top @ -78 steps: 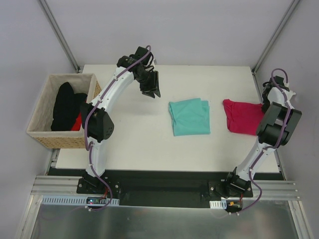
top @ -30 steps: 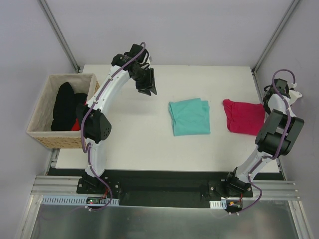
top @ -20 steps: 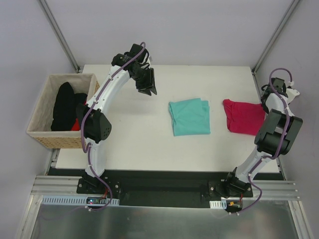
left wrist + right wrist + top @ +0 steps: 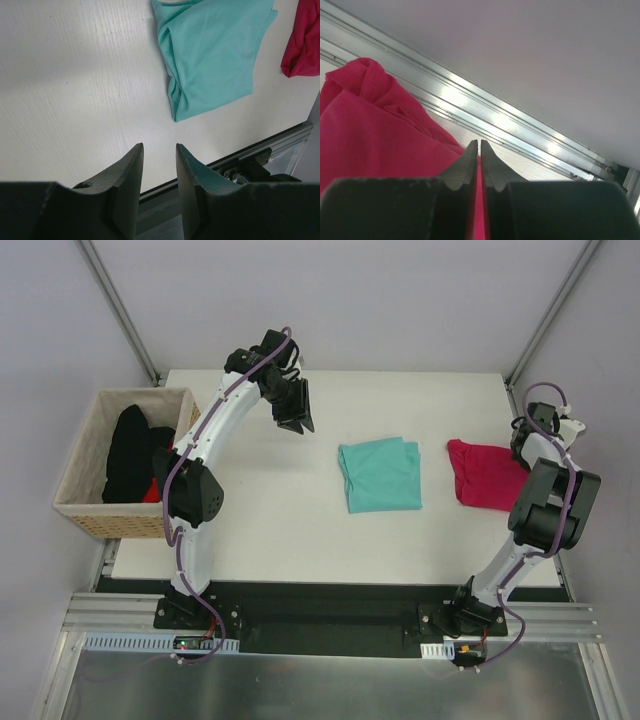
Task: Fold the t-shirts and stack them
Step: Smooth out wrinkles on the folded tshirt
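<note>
A teal-green t-shirt (image 4: 380, 475) (image 4: 210, 55) lies folded at the table's middle. To its right lies a bunched magenta-pink t-shirt (image 4: 485, 475) (image 4: 375, 130) (image 4: 302, 45). Black t-shirts (image 4: 130, 450) fill the basket on the left. My left gripper (image 4: 297, 420) (image 4: 159, 146) hangs over the back left of the table, partly open with nothing between its fingers. At the magenta shirt's right edge, my right gripper (image 4: 520, 440) (image 4: 479, 142) is shut, its tips just above the cloth; only a hairline gap shows between the fingers.
The tan woven basket (image 4: 110, 520) stands off the table's left edge, with a bit of red cloth (image 4: 155, 485) beside the black ones. A metal frame rail (image 4: 520, 125) runs close behind the right gripper along the table's right edge.
The right wrist has turned a little, staying at the magenta shirt's right edge. The left arm has drawn slightly back and left. Neither shirt has moved.
</note>
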`<act>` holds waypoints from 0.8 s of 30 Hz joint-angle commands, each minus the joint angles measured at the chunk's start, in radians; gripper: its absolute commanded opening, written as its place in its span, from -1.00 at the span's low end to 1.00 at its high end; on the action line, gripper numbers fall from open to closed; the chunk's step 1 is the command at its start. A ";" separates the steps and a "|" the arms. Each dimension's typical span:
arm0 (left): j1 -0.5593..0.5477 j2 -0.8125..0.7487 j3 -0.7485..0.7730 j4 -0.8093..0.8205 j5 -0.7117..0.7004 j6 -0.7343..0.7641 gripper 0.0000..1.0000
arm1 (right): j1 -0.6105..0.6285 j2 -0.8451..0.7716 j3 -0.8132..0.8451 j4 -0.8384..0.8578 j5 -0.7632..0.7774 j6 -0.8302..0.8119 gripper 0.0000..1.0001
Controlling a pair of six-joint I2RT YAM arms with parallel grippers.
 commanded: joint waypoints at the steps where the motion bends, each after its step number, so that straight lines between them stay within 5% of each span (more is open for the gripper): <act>1: 0.013 -0.032 -0.002 -0.024 0.011 -0.014 -0.36 | 0.021 -0.064 -0.006 0.054 0.039 -0.036 -0.82; 13: 0.013 -0.013 0.041 -0.025 0.032 -0.020 -0.35 | 0.081 -0.108 -0.023 0.114 0.097 -0.123 -0.71; 24: 0.013 -0.033 0.021 -0.028 0.032 -0.013 -0.36 | 0.095 -0.007 0.164 -0.194 0.265 0.018 -0.74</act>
